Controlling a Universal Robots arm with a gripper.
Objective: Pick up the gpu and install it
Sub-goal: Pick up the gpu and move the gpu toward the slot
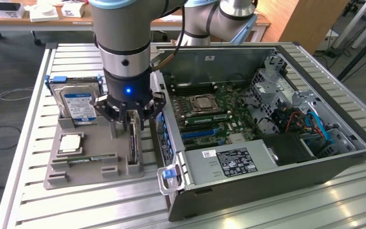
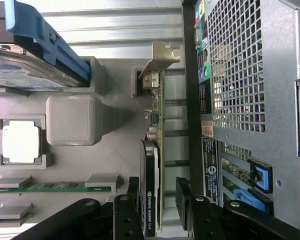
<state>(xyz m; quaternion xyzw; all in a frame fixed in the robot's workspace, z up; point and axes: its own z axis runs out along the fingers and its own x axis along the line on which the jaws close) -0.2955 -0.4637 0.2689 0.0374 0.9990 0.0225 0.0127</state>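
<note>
Wrist view: the gripper (image 2: 159, 197) is low over the gpu (image 2: 151, 165), w/ its fingers (image 2: 184, 197) one on each side of the card. Jaws are apart, not clamped. I see a gap between the board and the finger on the computer side. The other finger sits just beside the black cooler, and I can't tell if it touches. The gpu stands on edge in its slot in the gray tray (image 2: 120, 150), w/ the silver bracket (image 2: 162, 57) at the end away from the fingers, so it isn't lifted. Further out on the same tray are the processor chip (image 2: 21, 142) in its pocket, the memory stick (image 2: 55, 187) standing on its long edge, and the hard drive (image 2: 25, 70) upright w/ its blue handle. None of these is near the fingers. Exterior view: the tray lies on the slatted table (image 1: 62, 205), just beside the open computer case (image 1: 266, 186), on the exterior view's left of it. Inside the case the motherboard (image 1: 202, 119) is exposed, and the expansion slots look empty to me, no card seated. My read: approx. the first part is done, approach and line-up over the card. The grip, the lift, the carry over to the case and the seating in a slot are all not yet done.
</note>
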